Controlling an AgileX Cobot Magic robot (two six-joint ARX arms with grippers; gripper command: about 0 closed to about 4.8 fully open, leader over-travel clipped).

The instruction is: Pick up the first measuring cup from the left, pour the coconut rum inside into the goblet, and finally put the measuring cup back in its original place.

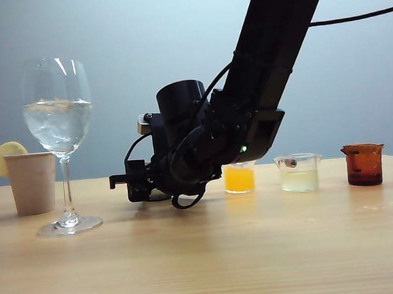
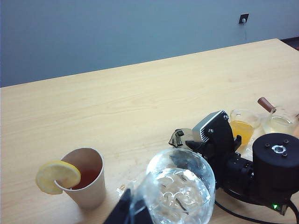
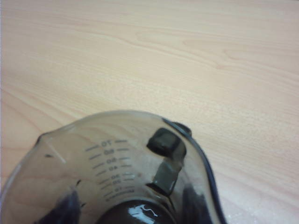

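The table [image 1: 205, 255] was the stage, and my right arm [image 1: 270, 46] reached down across it to a spot left of the orange cup [image 1: 239, 178]. The goblet [image 1: 59, 130] stood at the far left, already holding clear liquid, so I judged the coconut rum [image 1: 58, 124] poured. My right gripper [image 1: 142, 185] was part open around the first measuring cup [image 3: 117, 172], which looked nearly empty and sat low at the tabletop. My left gripper [image 2: 128, 210] hung above the goblet, shut and empty.
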